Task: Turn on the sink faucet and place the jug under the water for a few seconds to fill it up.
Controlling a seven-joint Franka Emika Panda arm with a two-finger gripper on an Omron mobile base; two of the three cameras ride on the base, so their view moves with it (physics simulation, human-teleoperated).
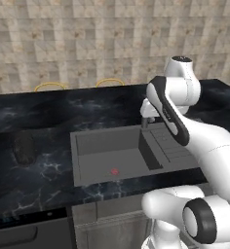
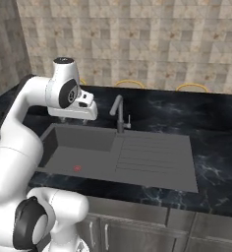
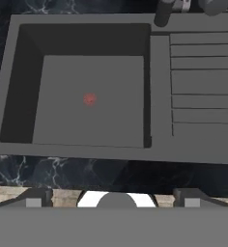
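Evidently nothing is done yet — no water runs from the faucet (image 2: 119, 112), and the sink (image 3: 92, 101) is dry. Gripper (image 3: 113, 202) hovers above it, fingers spread, pinching nothing — the jug (image 1: 25, 148) waits on the counter at nine o'clock of the basin.

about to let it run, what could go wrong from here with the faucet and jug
The gripper hovers above the sink, far from the jug on the counter to the left: a long reach that may tip it. The faucet handle is small, so a push could slip off.

Dark jug (image 1: 25, 148) stands on counter well left of sink (image 1: 87, 141), faucet (image 2: 119, 113).
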